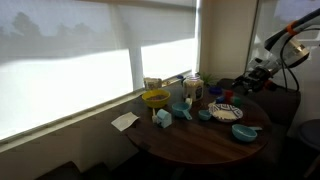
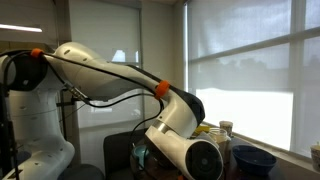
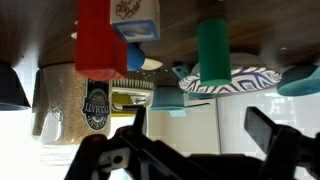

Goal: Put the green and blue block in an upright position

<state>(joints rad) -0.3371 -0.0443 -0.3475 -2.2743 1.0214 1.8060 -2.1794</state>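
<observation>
The wrist view is upside down, with the table top along its upper edge. A green block (image 3: 213, 50) stands on end in front of a zebra-striped plate (image 3: 232, 79). A blue block (image 3: 136, 20) with a printed label sits beside a red block (image 3: 95, 40). My gripper (image 3: 200, 122) is open, its dark fingers (image 3: 135, 118) wide apart with nothing between them. It is held back from the blocks and touches none of them. In an exterior view the arm (image 1: 268, 62) hangs over the far side of the round table (image 1: 190, 140).
A teal cup (image 3: 168, 97), a labelled jar (image 3: 97, 106) and a yellow dish (image 3: 128, 97) stand behind the blocks. In an exterior view there are a yellow bowl (image 1: 155, 98), teal pieces (image 1: 163, 117), a blue bowl (image 1: 245, 132) and white paper (image 1: 125, 121). Window blinds run behind the table.
</observation>
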